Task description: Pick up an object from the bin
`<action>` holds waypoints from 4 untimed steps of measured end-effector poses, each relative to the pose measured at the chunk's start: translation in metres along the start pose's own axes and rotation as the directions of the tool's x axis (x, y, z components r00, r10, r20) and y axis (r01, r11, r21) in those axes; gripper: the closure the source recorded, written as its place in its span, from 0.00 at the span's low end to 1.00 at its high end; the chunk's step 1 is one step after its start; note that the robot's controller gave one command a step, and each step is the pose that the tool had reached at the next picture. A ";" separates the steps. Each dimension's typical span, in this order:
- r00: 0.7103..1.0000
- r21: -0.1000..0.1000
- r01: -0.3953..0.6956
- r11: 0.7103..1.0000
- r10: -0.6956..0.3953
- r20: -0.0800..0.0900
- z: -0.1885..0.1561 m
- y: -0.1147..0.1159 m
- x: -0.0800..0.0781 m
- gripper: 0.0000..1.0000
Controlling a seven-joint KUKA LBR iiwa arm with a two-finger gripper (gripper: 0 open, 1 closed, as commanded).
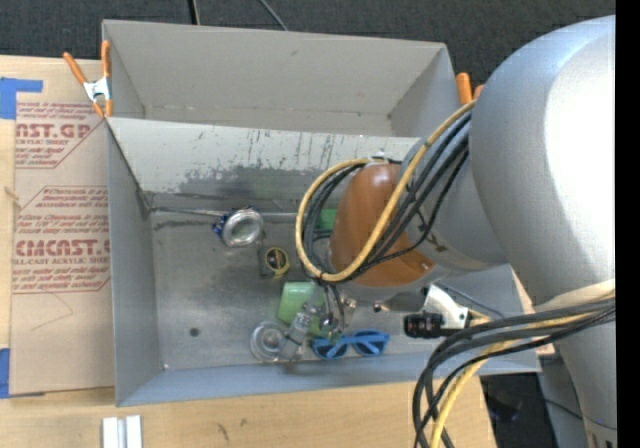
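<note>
Starting at the lower edge of the frame, along the nearest wall of the bin: a pair of blue sunglasses is lying flat on the floor, lower centre, and just left of it a clear round ring is lying there too. Right between and just above those two, my hand is sitting low in the bin, down among the clutter. It is touching or very nearly touching the sunglasses' left end. How far open it is, I cannot tell, and I am not seeing anything clearly gripped in it.

Just up and to the left, a pale green block is resting against my hand's upper left side. It is the closest thing to me along with the sunglasses.

Moving farther up the frame, a small brass-coloured ring is lying alone on the grey floor. Beyond it, toward centre left, a shiny silver cap with a bit of blue at its side is lying well apart from my hand.

Above my hand, my orange wrist cover is hanging over the middle of the bin. Yellow and black cables are looping round its left side, and a scrap of something green is peeking through that loop.
</note>
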State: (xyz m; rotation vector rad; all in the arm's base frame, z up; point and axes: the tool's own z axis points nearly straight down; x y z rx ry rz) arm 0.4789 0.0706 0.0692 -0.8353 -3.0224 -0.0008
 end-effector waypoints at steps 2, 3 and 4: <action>1.000 -0.005 0.003 1.000 -0.003 0.005 -0.004 0.003 -0.001 1.00; 1.000 -0.005 0.004 1.000 -0.004 0.010 -0.073 0.004 -0.001 1.00; 1.000 -0.004 0.006 1.000 -0.006 0.009 -0.122 0.005 -0.001 1.00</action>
